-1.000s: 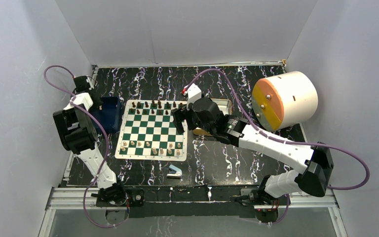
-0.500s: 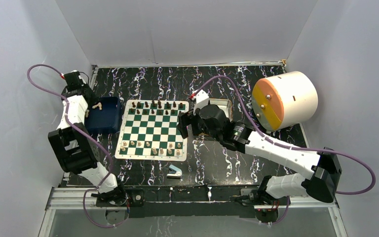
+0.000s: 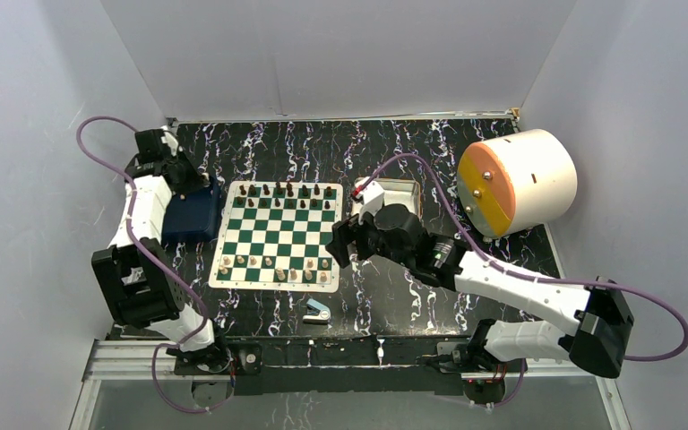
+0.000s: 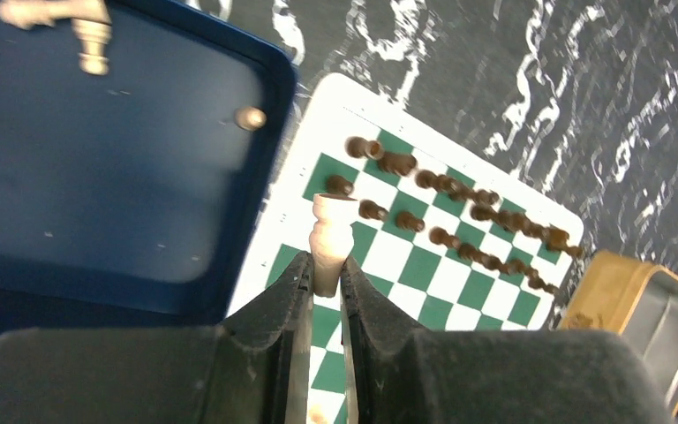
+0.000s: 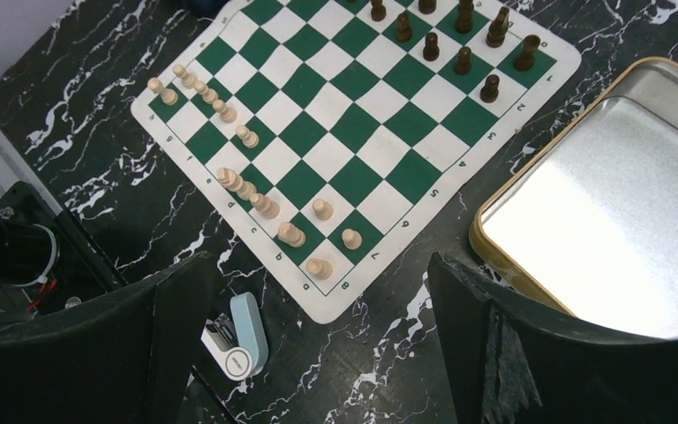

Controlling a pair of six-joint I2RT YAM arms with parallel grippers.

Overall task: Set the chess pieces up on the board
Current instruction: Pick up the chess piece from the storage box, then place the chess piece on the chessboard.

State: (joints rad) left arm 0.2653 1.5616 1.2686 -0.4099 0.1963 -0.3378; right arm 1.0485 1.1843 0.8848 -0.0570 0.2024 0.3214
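The green and white board (image 3: 278,235) lies mid-table, with dark brown pieces (image 3: 282,191) along its far rows and pale pieces (image 3: 273,268) along its near rows. My left gripper (image 4: 323,278) is shut on a pale beige piece (image 4: 330,238), held above the seam between the dark blue tray (image 4: 97,168) and the board's far-left corner (image 4: 340,97). Pale pieces (image 4: 88,35) lie in the tray. My right gripper (image 5: 318,327) is open and empty above the table by the board's right edge. It also shows in the top view (image 3: 339,240).
A silver tin (image 5: 600,203) lies right of the board, empty. A blue-and-white stapler-like object (image 5: 234,340) sits near the board's front edge. A big white cylinder with an orange face (image 3: 515,182) stands at the far right. Walls close in the table.
My left gripper has come off the blue tray toward the board with a pale piece in it. My right gripper has moved slightly nearer and lower, still beside the board's right edge.
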